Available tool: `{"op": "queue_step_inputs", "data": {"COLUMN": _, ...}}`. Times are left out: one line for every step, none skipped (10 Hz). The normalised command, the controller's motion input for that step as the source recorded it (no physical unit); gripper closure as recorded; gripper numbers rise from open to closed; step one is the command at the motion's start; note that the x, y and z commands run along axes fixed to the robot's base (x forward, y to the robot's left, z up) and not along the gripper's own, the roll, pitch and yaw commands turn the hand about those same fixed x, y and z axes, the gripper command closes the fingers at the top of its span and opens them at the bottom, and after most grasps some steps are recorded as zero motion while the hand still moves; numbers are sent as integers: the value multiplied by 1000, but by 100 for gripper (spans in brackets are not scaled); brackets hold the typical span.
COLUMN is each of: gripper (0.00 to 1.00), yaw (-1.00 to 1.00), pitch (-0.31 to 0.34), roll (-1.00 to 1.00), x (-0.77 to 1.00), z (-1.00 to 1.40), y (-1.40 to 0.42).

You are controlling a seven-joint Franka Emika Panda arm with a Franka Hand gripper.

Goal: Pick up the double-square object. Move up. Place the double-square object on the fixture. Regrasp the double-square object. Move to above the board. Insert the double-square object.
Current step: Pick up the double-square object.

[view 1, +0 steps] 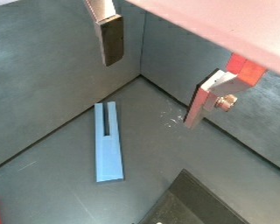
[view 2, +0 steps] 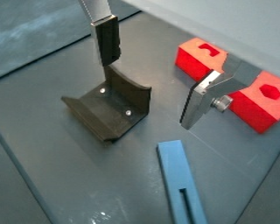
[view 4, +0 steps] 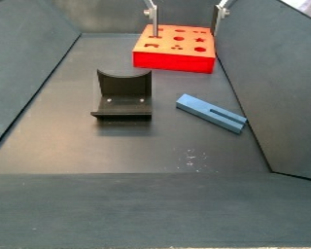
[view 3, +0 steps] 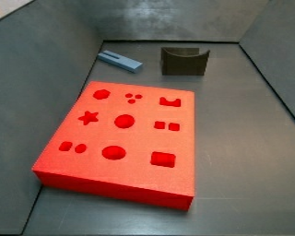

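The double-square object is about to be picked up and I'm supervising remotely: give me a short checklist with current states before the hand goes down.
1. Double-square object lies flat on the floor, not against the fixture or the board: ok.
2. Hand open and holding nothing, silver fingers wide apart in both wrist views: ok.
3. Hand is above the object, not yet around it; whether it is centred over the bar: cannot tell.
4. Fixture stands upright with nothing in its notch: ok.
5. Board lies flat, cutouts unobstructed: ok.
6. Finger pads lined up across the bar's narrow sides: not yet.
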Motion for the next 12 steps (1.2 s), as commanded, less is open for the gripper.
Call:
{"op": "queue_step_inputs", "data": {"gripper": 0, "yaw": 1000, "pitch": 0, "roll": 0, "x": 0, "z": -591, "y": 0}}
{"op": "queue_step_inputs", "data": {"gripper": 0, "yaw": 1000, "pitch": 0, "roll": 0, "x": 0, "z": -597, "y": 0}}
{"op": "queue_step_inputs", "data": {"gripper": 0, "yaw": 1000, "pitch": 0, "roll": 0, "x": 0, "z": -620, "y": 0}}
{"op": "queue_step_inputs", "data": {"gripper": 0, "yaw": 1000, "pitch": 0, "roll": 0, "x": 0, "z": -734, "y": 0}}
{"op": "queue_step_inputs", "data": {"gripper": 0, "yaw": 920, "pitch": 96, "roll": 117, "x": 0, "z": -866, "y": -283}}
{"op": "queue_step_inputs", "data": {"gripper": 0, "yaw": 583, "pitch": 179, "roll": 153, "x": -69, "z": -734, "y": -571}}
{"op": "queue_step_inputs", "data": {"gripper": 0, "yaw": 414, "pitch": 7, "roll": 0, "x": -460, "z": -594, "y": -474}}
{"op": "queue_step_inputs", "data": {"gripper": 0, "yaw": 340, "pitch": -79, "roll": 0, "x": -543, "z": -517, "y": -294}}
{"op": "queue_step_inputs", "data": {"gripper": 0, "yaw": 309, "pitch": -74, "roll": 43, "x": -409, "z": -489, "y": -160}}
{"op": "queue_step_inputs", "data": {"gripper": 0, "yaw": 314, "pitch": -90, "roll": 63, "x": -397, "z": -520, "y": -34}}
{"op": "queue_step_inputs", "data": {"gripper": 0, "yaw": 314, "pitch": -113, "roll": 34, "x": -323, "z": -546, "y": -69}}
{"op": "queue_step_inputs", "data": {"gripper": 0, "yaw": 254, "pitch": -137, "roll": 0, "x": -131, "z": -540, "y": -34}}
